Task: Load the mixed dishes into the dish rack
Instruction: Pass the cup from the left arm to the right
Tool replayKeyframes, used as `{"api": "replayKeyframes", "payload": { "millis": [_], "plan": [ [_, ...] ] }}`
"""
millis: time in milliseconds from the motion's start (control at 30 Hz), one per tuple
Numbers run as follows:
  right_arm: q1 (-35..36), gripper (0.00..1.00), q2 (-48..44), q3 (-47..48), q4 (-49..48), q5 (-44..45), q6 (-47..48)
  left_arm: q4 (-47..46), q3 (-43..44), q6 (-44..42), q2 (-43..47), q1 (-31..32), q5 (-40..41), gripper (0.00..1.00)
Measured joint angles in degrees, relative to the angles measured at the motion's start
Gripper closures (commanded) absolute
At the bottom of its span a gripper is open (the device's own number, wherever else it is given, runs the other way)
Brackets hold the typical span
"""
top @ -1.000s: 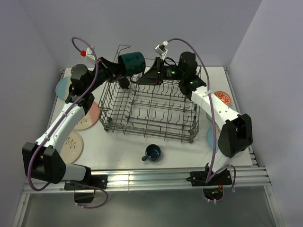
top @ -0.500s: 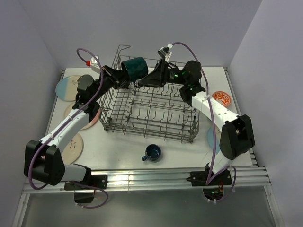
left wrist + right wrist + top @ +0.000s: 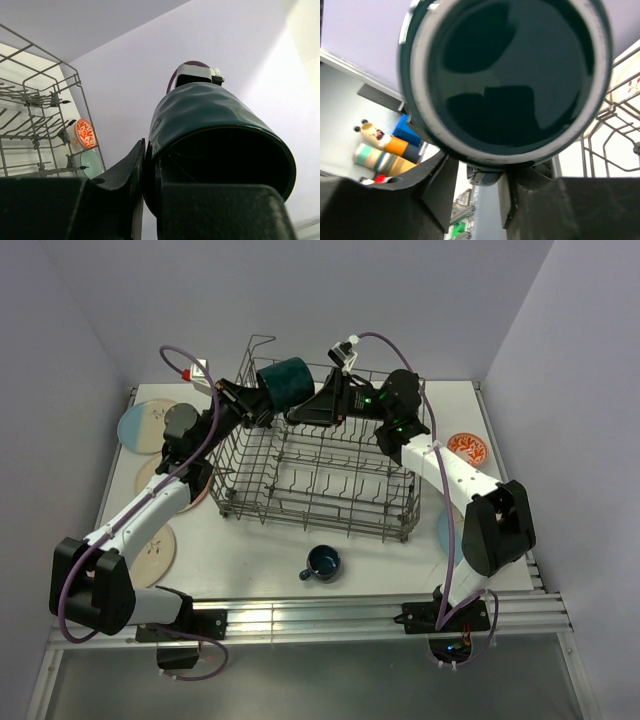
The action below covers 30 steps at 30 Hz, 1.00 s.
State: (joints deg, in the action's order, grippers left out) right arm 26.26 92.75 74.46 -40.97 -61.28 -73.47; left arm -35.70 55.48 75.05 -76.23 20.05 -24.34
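Note:
A teal-blue mug (image 3: 287, 380) hangs tilted above the back edge of the grey wire dish rack (image 3: 318, 516). My left gripper (image 3: 262, 400) is shut on its rim, one finger inside the mug (image 3: 215, 120) and one outside. My right gripper (image 3: 296, 413) reaches in from the right against the mug's base (image 3: 510, 75). Its jaws straddle the mug's handle (image 3: 487, 176), with a gap still showing on one side. The rack (image 3: 30, 125) holds no dishes that I can see.
A dark blue mug (image 3: 322, 563) stands on the table in front of the rack. Three plates (image 3: 140, 425) (image 3: 185, 485) (image 3: 150, 545) lie to the left. An orange-red bowl (image 3: 468, 448) and a pale green bowl (image 3: 90, 164) sit right of the rack.
My right gripper has stayed beside the held mug, and its jaws have narrowed around the handle. The left arm shifted the mug slightly right and stays shut on it.

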Motion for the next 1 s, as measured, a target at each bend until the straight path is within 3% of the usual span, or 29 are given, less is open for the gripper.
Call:
{"api": "replayKeyframes", "payload": {
  "millis": [200,300,400,533,633,1000],
  "plan": [
    [0.00,0.75,0.63,-0.07,-0.39,0.37,-2.64,-0.24,-0.02,-0.28,-0.22,0.50,0.83,1.00],
    [0.02,1.00,0.63,-0.70,-0.79,0.15,-4.94,-1.07,-0.26,-1.38,-0.26,0.85,1.03,1.00],
    [-0.04,1.00,0.63,-1.40,-0.96,0.07,-5.14,-1.38,-0.94,-1.95,-0.26,0.98,1.29,0.88],
    [-0.15,1.00,0.70,-1.90,-0.87,-0.26,-4.35,-1.03,-1.88,-3.10,-0.26,1.33,1.03,0.59],
    [-0.39,1.00,0.94,-1.90,-0.35,-0.74,-3.10,-0.07,-2.14,-4.13,-0.24,2.69,0.26,0.48],
    [-1.88,1.00,2.29,-1.88,-0.28,-1.44,-0.15,6.16,-2.14,-8.52,2.93,1.66,0.96,0.35]
  ]
}}
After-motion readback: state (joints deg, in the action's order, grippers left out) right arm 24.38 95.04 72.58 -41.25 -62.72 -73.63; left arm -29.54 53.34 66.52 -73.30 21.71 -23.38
